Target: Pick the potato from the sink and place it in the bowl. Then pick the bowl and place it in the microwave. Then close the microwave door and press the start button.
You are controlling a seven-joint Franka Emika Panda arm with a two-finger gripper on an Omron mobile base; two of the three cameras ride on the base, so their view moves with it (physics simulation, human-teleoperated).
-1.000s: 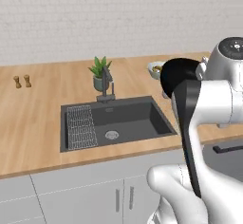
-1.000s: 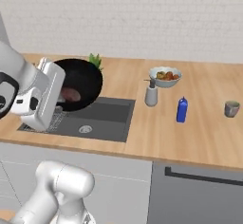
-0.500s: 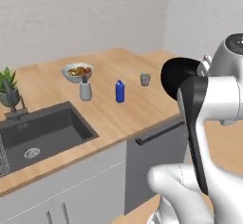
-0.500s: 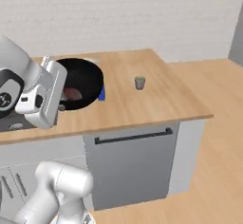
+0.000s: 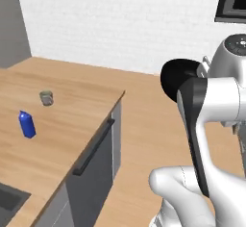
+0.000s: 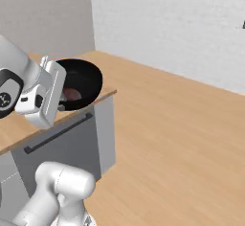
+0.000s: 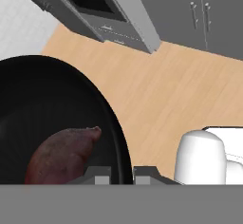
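My gripper (image 6: 61, 106) is shut on the rim of the glossy black bowl (image 6: 82, 82) and holds it up in the air beside the counter's end. The reddish-brown potato (image 6: 72, 94) lies inside the bowl. In the hand view the bowl (image 7: 47, 118) spreads over the left, with the potato (image 7: 61, 154) low in it and my gripper (image 7: 121, 175) pinching the rim. From the left the bowl (image 5: 177, 79) shows as a dark disc behind my arm. A corner of the sink (image 5: 7, 199) peeks in at the bottom left. A dark built-in appliance (image 5: 233, 0) sits at the top right.
A blue bottle (image 5: 27, 124) and a small grey cup (image 5: 46, 97) stand on the wooden counter (image 5: 72, 91), which ends above a grey front with a bar handle (image 5: 93, 146). Open wooden floor (image 6: 182, 134) stretches to the right. Grey cabinets (image 7: 204, 9) stand across it.
The whole scene has swung as the base moved: sink and counter slid off to the left and open floor came in. The bowl with the potato stays in my gripper.
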